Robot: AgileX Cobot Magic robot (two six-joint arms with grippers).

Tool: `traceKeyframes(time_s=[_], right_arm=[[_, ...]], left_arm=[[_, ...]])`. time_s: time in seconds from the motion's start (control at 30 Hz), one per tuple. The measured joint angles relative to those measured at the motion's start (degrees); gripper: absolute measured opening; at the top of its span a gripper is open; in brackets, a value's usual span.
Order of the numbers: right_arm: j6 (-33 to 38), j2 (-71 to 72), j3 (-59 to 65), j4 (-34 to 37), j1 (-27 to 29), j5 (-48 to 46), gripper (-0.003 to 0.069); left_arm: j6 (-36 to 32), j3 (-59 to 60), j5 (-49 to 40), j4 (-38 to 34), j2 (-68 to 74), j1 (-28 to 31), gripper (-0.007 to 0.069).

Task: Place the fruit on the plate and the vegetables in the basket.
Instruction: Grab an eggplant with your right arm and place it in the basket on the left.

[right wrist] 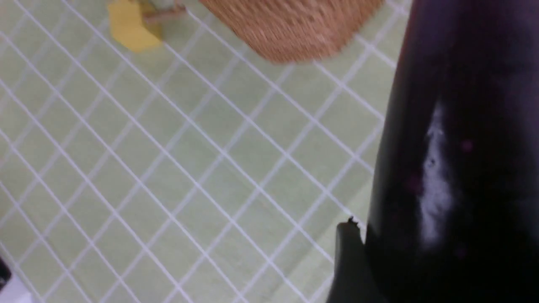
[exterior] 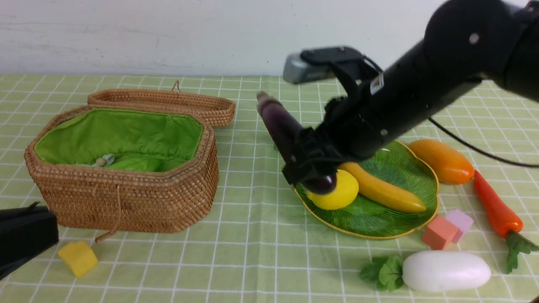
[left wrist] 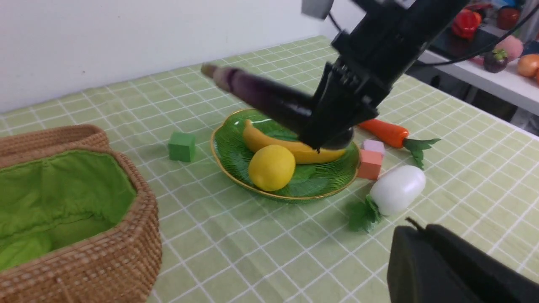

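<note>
My right gripper (exterior: 309, 166) is shut on the dark purple eggplant (exterior: 278, 122), holding it tilted in the air over the left rim of the green plate (exterior: 433, 198). The eggplant (right wrist: 463, 147) fills the right wrist view beside one finger (right wrist: 349, 261). A lemon (exterior: 334, 193) and a banana (exterior: 387, 191) lie on the plate. The mango (exterior: 442, 160) and carrot (exterior: 497, 208) lie to its right, and the white radish (exterior: 446, 271) in front of it. The wicker basket (exterior: 126, 202) stands open at the left. My left gripper (left wrist: 414, 229) is shut and empty, high at the front left.
The basket's lid (exterior: 168, 101) lies open behind it. A yellow block (exterior: 78, 257) sits in front of the basket. An orange block (exterior: 440, 232) and a pink block (exterior: 461, 221) lie by the plate's front right. A green block (left wrist: 182, 146) sits behind the plate.
</note>
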State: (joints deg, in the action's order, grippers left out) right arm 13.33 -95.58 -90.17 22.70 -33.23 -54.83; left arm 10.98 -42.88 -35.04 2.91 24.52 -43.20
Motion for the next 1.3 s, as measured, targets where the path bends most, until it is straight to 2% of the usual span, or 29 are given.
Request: traceKeyframes(time_s=[0.03, 0.1, 0.33, 0.5, 0.63, 0.83, 1.03, 1.1, 1.23, 1.3], right_arm=[[0.0, -0.1, -1.1, 0.1, -0.2, 0.0, 0.0404], [0.5, -3.0, -9.1, 0.3, -3.2, -0.1, 0.0404], [3.4, -16.9, -30.4, 0.8, -9.8, 2.9, 0.0404], [7.2, -26.8, -40.4, 1.0, -12.0, 9.2, 0.0404], [8.5, -32.2, -42.3, 0.8, -12.2, 14.3, 0.0404], [8.8, -35.4, -42.4, -5.4, -12.1, 16.7, 0.0416], [7.8, -34.4, -42.5, -8.4, -12.1, 15.6, 0.0639], [7.7, -33.1, -42.5, -8.9, -12.1, 12.7, 0.0672], [7.1, -28.9, -42.5, -10.0, -12.1, 5.9, 0.0662], [3.8, -24.4, -42.5, -12.5, -12.1, -2.5, 0.0596]], left_arm=[[1.0, 0.0, -0.1, 1.0, 0.0, 0.0, 0.0007], [8.6, 0.0, -0.7, 9.1, 0.0, 0.0, 0.0007], [30.8, 0.0, -3.6, 30.4, 0.0, 0.0, 0.0010], [38.8, 0.0, -5.8, 37.6, 0.0, 0.0, 0.0015], [39.9, 0.0, -6.3, 38.6, 0.0, 0.0, 0.0017], [40.0, 0.0, -6.4, 38.5, 0.0, 0.0, 0.0018], [40.0, 0.0, -6.3, 38.0, 0.0, 0.0, 0.0023], [40.0, 0.0, -6.2, 37.4, 0.0, 0.0, 0.0024], [40.0, 0.0, -5.6, 35.9, 0.0, 0.0, 0.0026], [39.5, 0.0, -4.9, 34.0, 0.0, 0.0, 0.0026]])
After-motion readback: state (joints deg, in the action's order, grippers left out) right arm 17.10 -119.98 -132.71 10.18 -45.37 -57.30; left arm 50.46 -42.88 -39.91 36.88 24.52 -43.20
